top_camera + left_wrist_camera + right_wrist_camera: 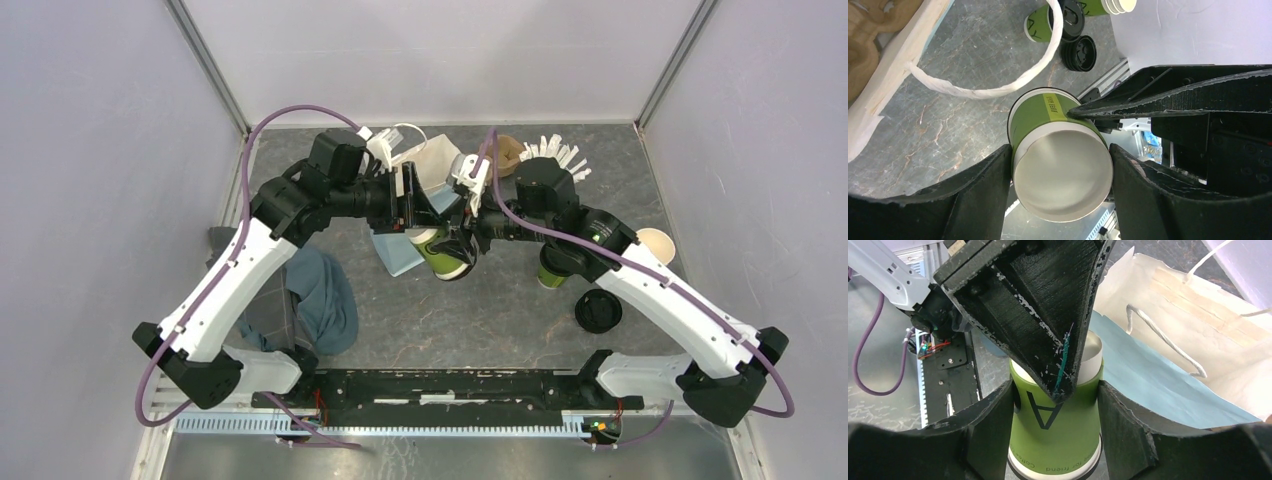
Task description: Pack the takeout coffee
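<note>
The left gripper is pinching the base end of a green cup with a black lid, one finger pressed to each side of the base; the wrist view looks straight at the cup's cream underside. The right gripper grips the same cup across its body, its fingers touching the green wall on both sides at right angles to the left pair, and one right fingertip shows against the cup's side in the left wrist view. From above the cup is tilted, its lidded mouth toward the near right and its base toward the left gripper. Just beside it on the far left stands the blue bag upright, its pale inside open and its white cord handles sticking up from the rim. The takeout coffee, a green cup with a black lid on top, is held by both grippers; another stands on the table to the right of the grippers, partly hidden under the right arm in the overhead view. Near and right of it a loose black lid lies flat, and further right stands a stack of cups. A cup of white sticks stands at the far side, and a blue-grey cloth lies at the near left
</note>
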